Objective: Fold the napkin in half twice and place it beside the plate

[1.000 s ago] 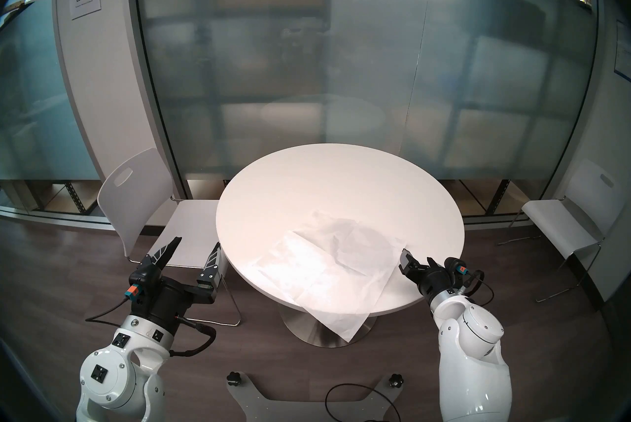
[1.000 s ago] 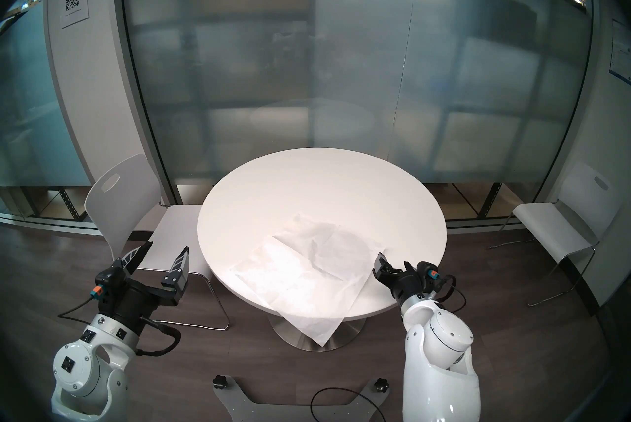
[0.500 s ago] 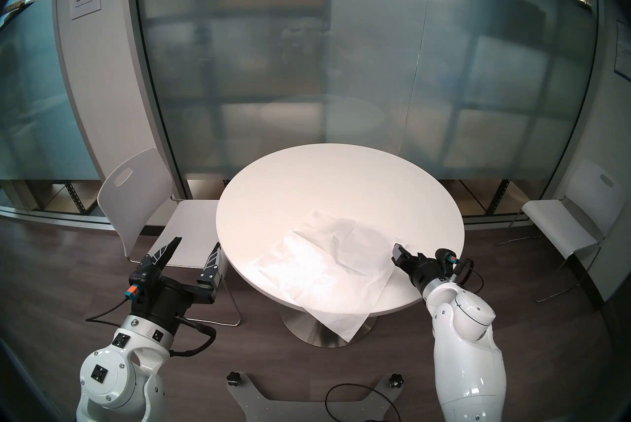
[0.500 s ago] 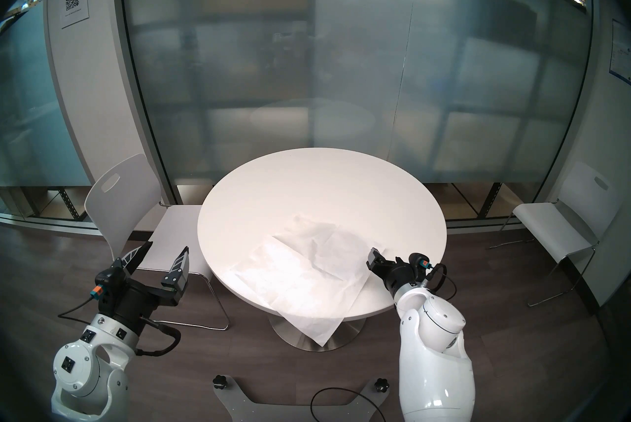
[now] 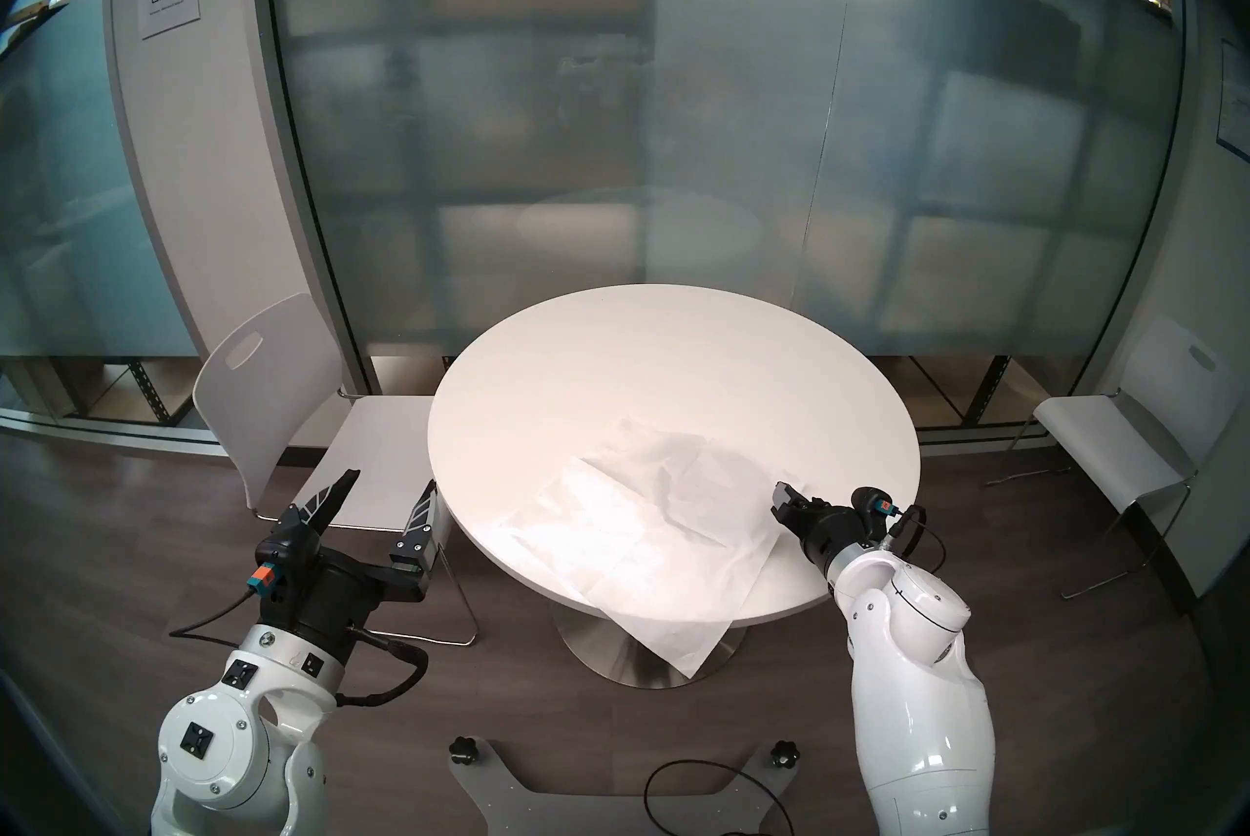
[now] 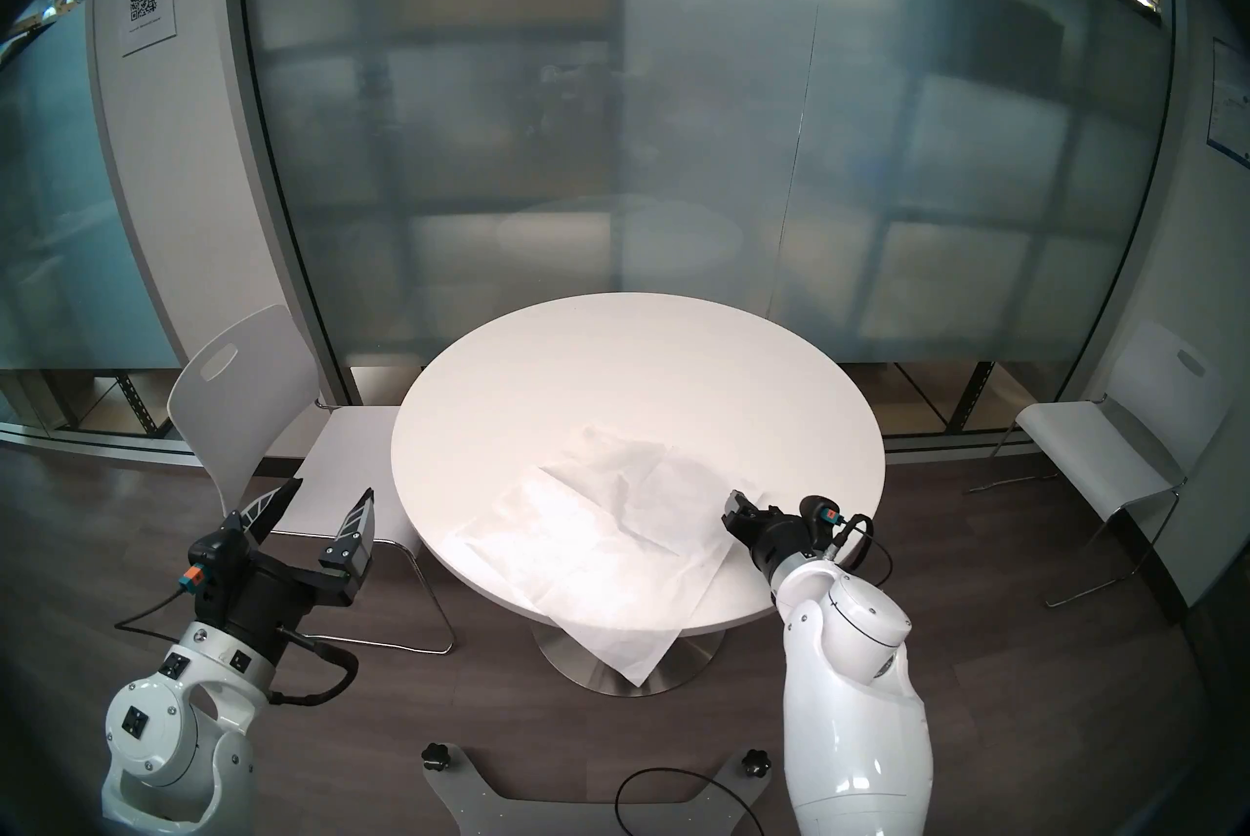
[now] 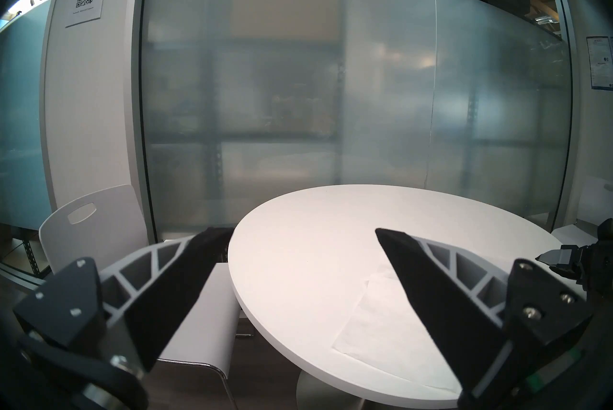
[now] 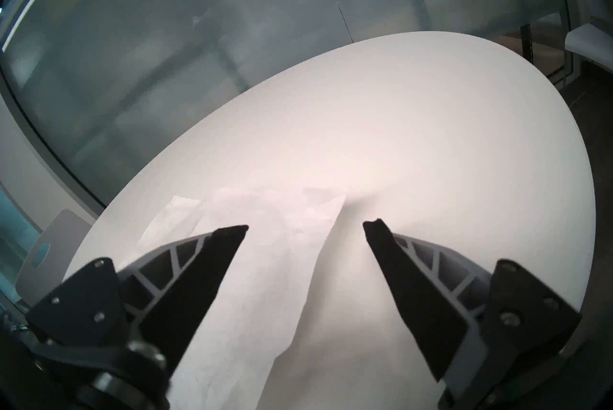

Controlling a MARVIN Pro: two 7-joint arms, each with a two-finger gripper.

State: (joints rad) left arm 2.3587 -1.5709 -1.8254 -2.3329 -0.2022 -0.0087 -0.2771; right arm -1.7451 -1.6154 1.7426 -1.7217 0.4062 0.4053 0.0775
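Napkin (image 5: 629,537) placement first: I see it spread crinkled over the near half of the round bench (image 5: 669,354), one corner drooping off the rim at 6 o'clock, its long axis running from about 11 o'clock to 5 o'clock in my head view. A greyer round patch shows on the sheet toward 2 o'clock, which I take to be just a crumpled part of it.

My right hand (image 8: 305,224) is the nearer one. Its fingers stand apart with nothing between them, and the napkin's right edge and far corner run straight up between them toward 12 o'clock in the wrist view. From the head view that hand sits at the sheet's 3 o'clock corner.

My left hand (image 5: 385,493) hangs wide open and empty off the bench at 9 o'clock, well apart from the sheet.

I judge the right corner is the one to pinch.
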